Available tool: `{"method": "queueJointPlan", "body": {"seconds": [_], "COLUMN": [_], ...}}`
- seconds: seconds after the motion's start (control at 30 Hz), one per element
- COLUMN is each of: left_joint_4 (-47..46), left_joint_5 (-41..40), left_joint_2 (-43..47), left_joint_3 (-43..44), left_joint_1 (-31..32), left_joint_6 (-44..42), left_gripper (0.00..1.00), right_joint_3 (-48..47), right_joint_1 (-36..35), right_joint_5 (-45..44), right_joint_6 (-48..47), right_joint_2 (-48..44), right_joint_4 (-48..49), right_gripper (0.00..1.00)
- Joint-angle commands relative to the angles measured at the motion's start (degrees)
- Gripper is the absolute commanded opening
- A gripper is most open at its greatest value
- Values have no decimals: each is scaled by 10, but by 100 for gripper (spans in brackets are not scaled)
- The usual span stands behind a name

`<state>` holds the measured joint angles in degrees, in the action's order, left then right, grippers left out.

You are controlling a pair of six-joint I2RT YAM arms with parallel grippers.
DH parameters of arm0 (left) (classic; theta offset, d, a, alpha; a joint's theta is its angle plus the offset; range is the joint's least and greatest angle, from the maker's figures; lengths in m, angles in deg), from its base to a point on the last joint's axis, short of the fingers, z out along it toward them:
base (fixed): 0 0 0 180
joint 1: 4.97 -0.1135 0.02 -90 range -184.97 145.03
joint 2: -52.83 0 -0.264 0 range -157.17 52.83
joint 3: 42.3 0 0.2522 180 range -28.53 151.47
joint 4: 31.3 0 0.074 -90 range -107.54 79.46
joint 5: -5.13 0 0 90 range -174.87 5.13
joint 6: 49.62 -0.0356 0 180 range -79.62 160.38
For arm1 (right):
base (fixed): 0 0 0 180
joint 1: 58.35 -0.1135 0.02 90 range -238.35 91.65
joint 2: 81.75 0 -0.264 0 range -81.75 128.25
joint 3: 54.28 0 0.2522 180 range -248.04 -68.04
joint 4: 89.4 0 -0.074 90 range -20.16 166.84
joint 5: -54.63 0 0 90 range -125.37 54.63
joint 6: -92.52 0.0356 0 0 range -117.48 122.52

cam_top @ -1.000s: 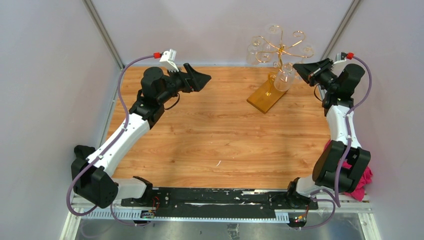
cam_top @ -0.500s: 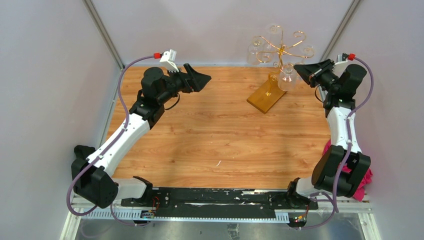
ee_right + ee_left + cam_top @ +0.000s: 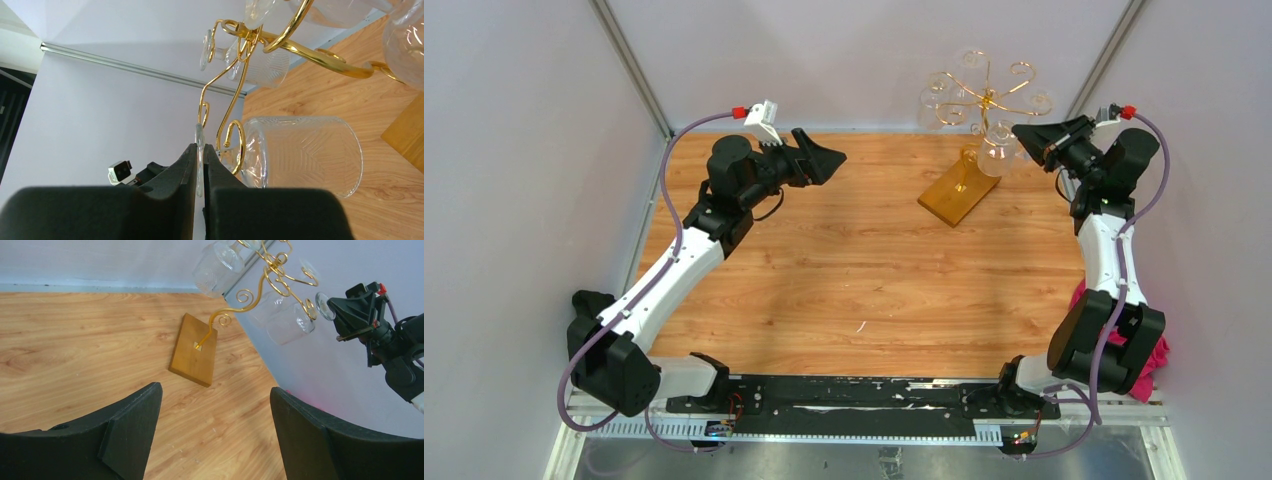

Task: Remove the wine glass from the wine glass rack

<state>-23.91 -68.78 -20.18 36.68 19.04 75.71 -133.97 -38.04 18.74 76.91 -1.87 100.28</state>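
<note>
A warm brown wood-grain surface (image 3: 854, 260) fills the enclosure, boxed in by plain pale lilac-grey walls (image 3: 514, 150). Slanting aluminium posts (image 3: 629, 65) mark both far corners. A crumpled pink cloth (image 3: 1157, 372) lies by the near right corner. The light is soft and even.

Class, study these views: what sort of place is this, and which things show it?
Probably a robotics test cell, not a home. A left arm and right arm are bolted to a rail at the wood-grain table, plain panel walls enclose it, and a wine glass rack stands on it.
</note>
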Motion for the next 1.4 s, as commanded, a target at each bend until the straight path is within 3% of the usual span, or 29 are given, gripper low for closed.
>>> {"method": "queueJointPlan", "body": {"seconds": [0.0, 0.57, 1.37], "left_joint_4": [-9, -10, -9], "left_joint_5": [7, 8, 9], "left_joint_2": [2, -4, -10], "left_joint_3": [4, 7, 0], "left_joint_1": [-5, -5, -5], "left_joint_6": [-1, -2, -5], "left_gripper": [84, 83, 82], "right_joint_3": [-18, -43, -121], "right_joint_1": [5, -57, -59], "right_joint_5": [39, 26, 1], "right_joint_6": [21, -12, -1], "right_joint_2": [-11, 20, 94], "right_joint_4": [22, -3, 12], "right_gripper": [0, 0, 0]}}
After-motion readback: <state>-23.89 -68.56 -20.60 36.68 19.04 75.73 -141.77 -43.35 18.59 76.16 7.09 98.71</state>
